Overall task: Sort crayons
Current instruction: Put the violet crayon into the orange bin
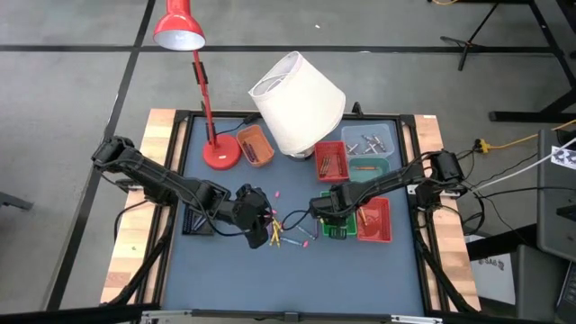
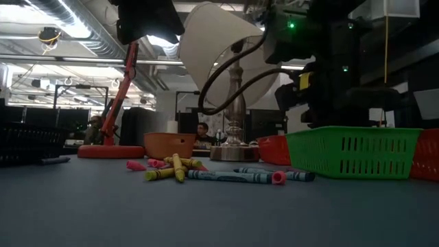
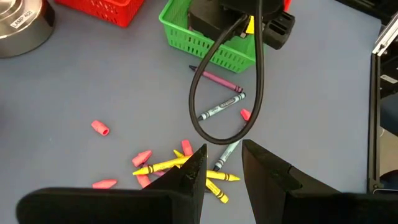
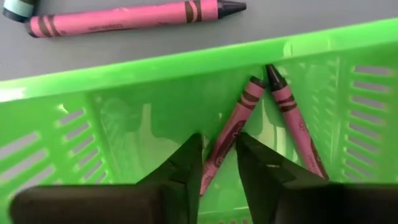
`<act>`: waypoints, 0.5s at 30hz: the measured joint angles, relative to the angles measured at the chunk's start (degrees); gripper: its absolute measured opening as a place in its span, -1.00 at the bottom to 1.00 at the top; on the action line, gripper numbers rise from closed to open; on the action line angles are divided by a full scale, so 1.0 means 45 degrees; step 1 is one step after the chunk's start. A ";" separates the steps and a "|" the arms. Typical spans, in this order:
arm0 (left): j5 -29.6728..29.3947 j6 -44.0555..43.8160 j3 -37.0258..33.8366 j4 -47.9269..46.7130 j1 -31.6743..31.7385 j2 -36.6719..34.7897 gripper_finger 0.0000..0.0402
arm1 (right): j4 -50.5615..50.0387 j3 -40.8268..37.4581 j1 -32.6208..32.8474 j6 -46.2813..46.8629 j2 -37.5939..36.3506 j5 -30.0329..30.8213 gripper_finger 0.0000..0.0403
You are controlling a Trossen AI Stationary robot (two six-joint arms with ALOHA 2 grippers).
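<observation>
**Right gripper in green tray w/ a crayon between its fingers; left gripper spread above the loose pile**

The right gripper (image 4: 217, 163) was down inside the green tray (image 4: 124, 68), fingers (image 4: 180, 171) set close on either side of a purplish-pink crayon (image 4: 225, 146) – whether they actually pressed it or just flanked it, cannot tell. A second crayon of the same colour (image 4: 297, 127) lay just beside the gripper in the same tray, its tip meeting the first one's tip at the tray wall. Just outside that wall, beyond the fingertips, a third pink crayon (image 4: 127, 17) lay flat on the blue-grey table (image 1: 360, 279).

The left gripper (image 3: 224, 165) hung over the table w/ fingers apart and nothing between them. Right below and ahead of it sat the loose crayons (image 3: 180, 165) – yellow ones crossed together, short pink stubs near them, and a blue-green one (image 3: 221, 107) further out toward the green tray. A black cable (image 3: 261, 68) from the right arm looped in front of it.

Beyond both grippers stood a red tray (image 1: 330, 160), an orange tray (image 1: 256, 145), a clear tray (image 1: 371, 141), another red tray (image 1: 376, 221) beside the green one, a red desk lamp (image 1: 219, 151) and a lamp w/ a white shade (image 1: 297, 101).
</observation>
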 joint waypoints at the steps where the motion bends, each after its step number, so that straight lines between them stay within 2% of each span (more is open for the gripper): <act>1: 0.0000 0.0000 0.0000 0.0000 -0.0004 0.0000 -0.57 | 0.0004 0.0000 0.0004 0.0000 0.0000 0.0000 -0.57; 8: -0.0010 0.0003 0.0000 -0.0005 -0.0004 0.0000 -0.57 | 0.0018 -0.0015 0.0004 0.0085 0.0021 -0.0024 -0.94; 15: -0.0015 0.0104 0.0000 -0.0006 -0.0004 0.0000 -0.57 | -0.0066 0.0075 0.0004 0.0139 0.0034 -0.0019 -0.84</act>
